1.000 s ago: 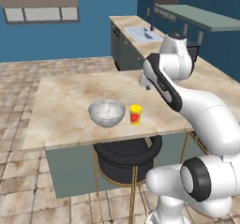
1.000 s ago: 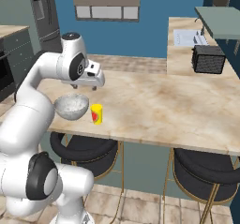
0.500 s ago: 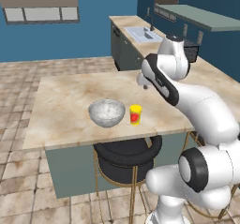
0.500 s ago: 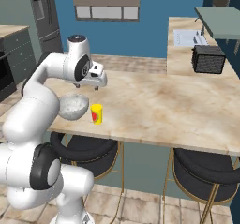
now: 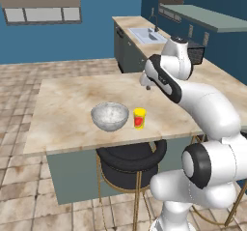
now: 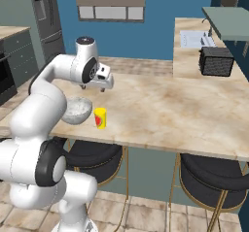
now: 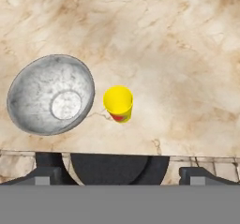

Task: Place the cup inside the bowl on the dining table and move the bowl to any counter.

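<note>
The yellow cup (image 7: 118,102) stands upright near the front edge of the dining table (image 5: 67,104), red patch low on its side, and nothing is touching it. Just beside it sits the silvery speckled bowl (image 7: 50,94), empty, a narrow strip of marble between the two. So nothing is done yet: the cup is not in the bowl and the bowl is not on any counter. The gripper (image 6: 108,82) hangs above the table, near its front edge, jaws spread wide and holding nothing. What's left, by my reckoning, is everything: come down over the cup, grip it, drop it into the bowl, then carry the bowl across to the counter (image 5: 140,27) with the sink (image 5: 144,34) behind.
</note>
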